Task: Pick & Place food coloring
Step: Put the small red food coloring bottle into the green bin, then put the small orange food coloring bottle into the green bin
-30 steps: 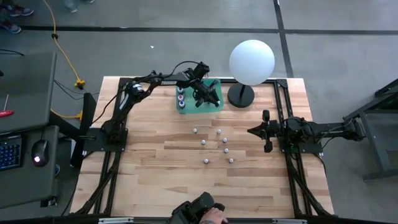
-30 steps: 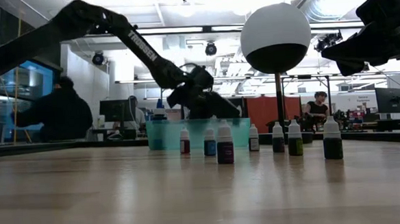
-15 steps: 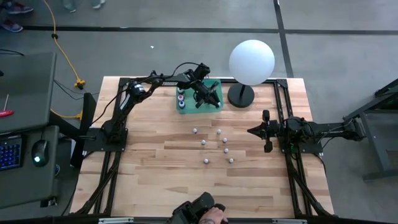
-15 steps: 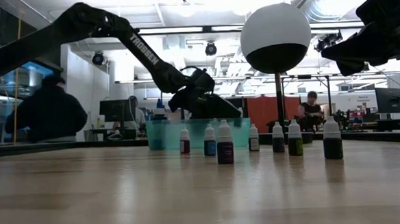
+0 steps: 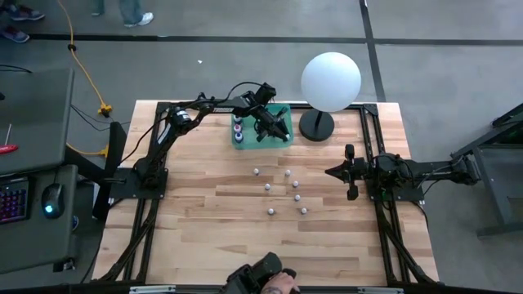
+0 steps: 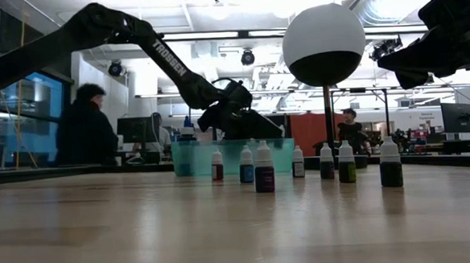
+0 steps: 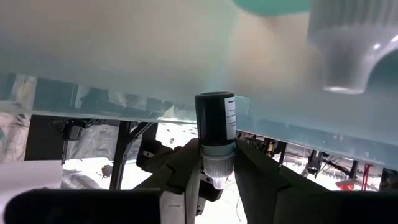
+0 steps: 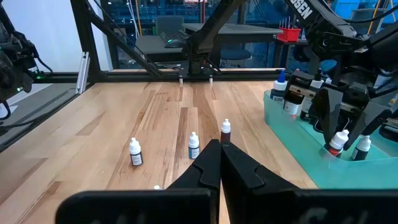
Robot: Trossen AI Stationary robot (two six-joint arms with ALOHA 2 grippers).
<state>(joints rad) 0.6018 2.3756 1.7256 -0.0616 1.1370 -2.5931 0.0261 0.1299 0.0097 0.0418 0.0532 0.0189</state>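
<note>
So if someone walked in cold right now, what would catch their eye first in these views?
Probably the big white sphere on its black stand at the table's far edge, right of center. Next, the left gripper reaching down into the teal bin beside it, a small dark bottle between its jaws. Then the loose little white-capped bottles scattered mid-table, with the right gripper waiting shut beside them.

Two matte-black jointed arms w/ cables, white "TROSSEN" lettering on left arm.
</note>
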